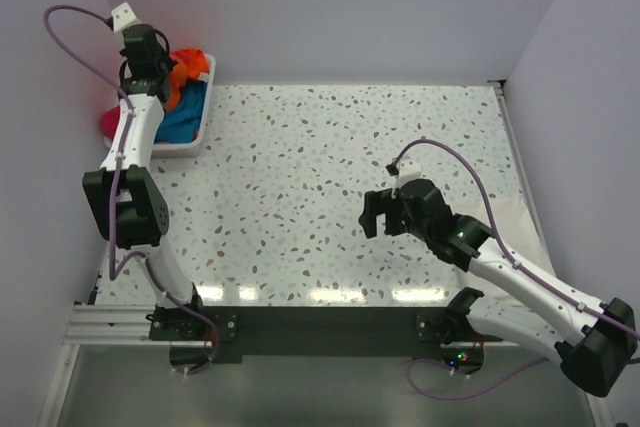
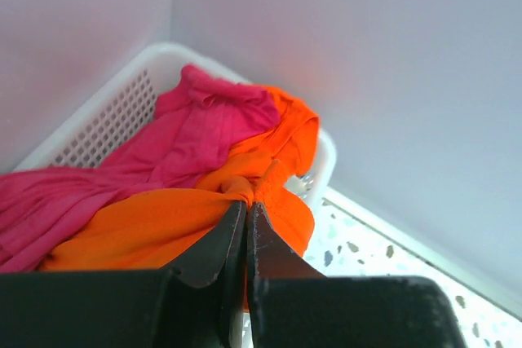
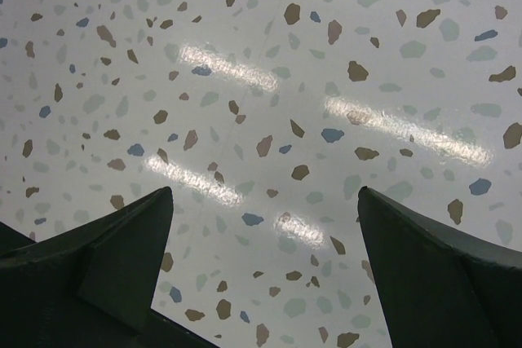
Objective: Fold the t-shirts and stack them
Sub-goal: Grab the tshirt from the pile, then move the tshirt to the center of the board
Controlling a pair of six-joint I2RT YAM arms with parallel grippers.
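The t-shirts lie bunched in a white slatted basket at the far left corner: an orange one on top, a magenta-pink one behind it, a teal-blue one toward the basket's front. My left gripper is over the basket, shut on a pinched fold of the orange t-shirt. My right gripper hangs open above bare speckled tabletop at the right middle, nothing between its fingers.
The basket stands against the back and left walls. Speckled tabletop spreads between the basket and the right arm. Walls close in at the back, left and right.
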